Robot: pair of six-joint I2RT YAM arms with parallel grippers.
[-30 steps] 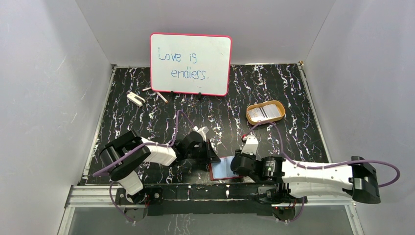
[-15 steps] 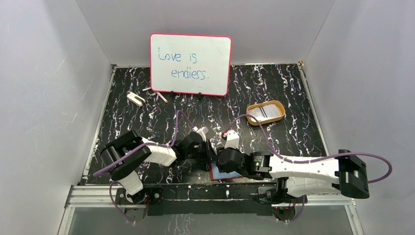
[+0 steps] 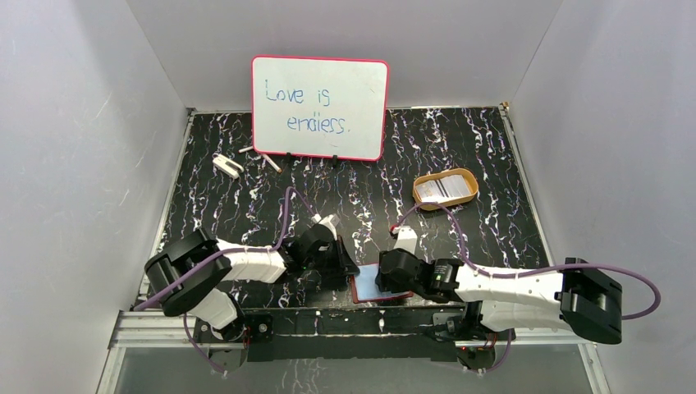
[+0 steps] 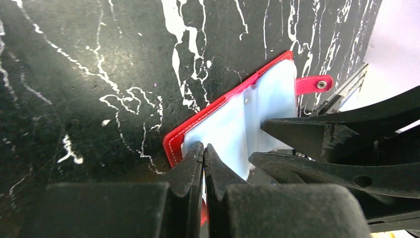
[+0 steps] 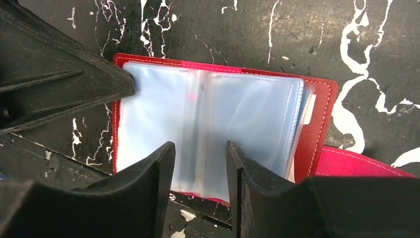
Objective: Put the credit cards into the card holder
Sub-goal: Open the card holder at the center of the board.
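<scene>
Top view: the wallet (image 3: pixel 382 284) lies open at the near edge of the table (image 3: pixel 246 205), about midway along it, between the two arms. The left gripper (image 3: pixel 343 264) sits at its left corner and the right gripper (image 3: pixel 386 271) is over its middle. What look like the cards (image 3: pixel 443 190) lie in the tray (image 3: pixel 475 187) toward the far right, well apart from the wallet. Neither gripper carries one.

Left wrist: the left gripper (image 4: pixel 203 157) has its fingers pressed together. Its tips are on the edge of the wallet (image 4: pixel 237 119), seemingly pinning it flat rather than gripping it.

Right wrist: the right gripper (image 5: pixel 200 158) hovers over the wallet's (image 5: pixel 208 114) clear pockets, fingers apart, nothing between them. A pale sliver shows at the right pocket's edge; I cannot tell whether it is a card.

The wallet looks opened and steadied. Fetching the cards and sliding them in appears mostly left to do.
</scene>
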